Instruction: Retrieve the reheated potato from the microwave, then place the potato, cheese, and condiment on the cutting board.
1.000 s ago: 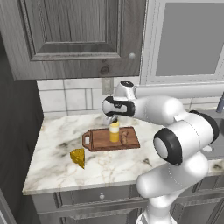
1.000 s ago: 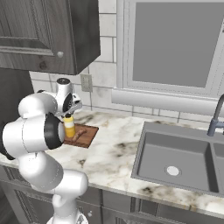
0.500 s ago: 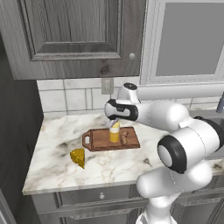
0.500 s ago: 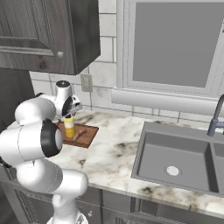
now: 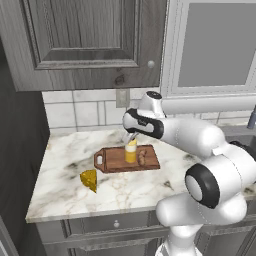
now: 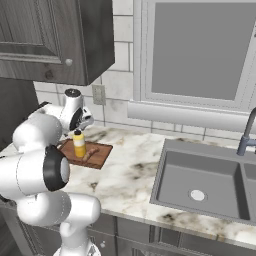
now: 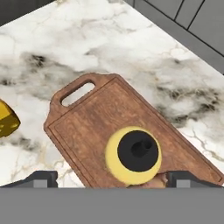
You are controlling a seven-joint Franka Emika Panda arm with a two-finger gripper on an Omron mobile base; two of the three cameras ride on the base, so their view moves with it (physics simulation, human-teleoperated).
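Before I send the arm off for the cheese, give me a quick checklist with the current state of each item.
1. Condiment upright on the cutting board: ok.
2. Potato on the board beside the bottle: ok.
3. Gripper open, fingers standing clear on both sides of the bottle: ok.
4. Cheese on the board: not ok, it lies on the counter near the board's handle end.
5. Free board space for the cheese at the handle end: ok.
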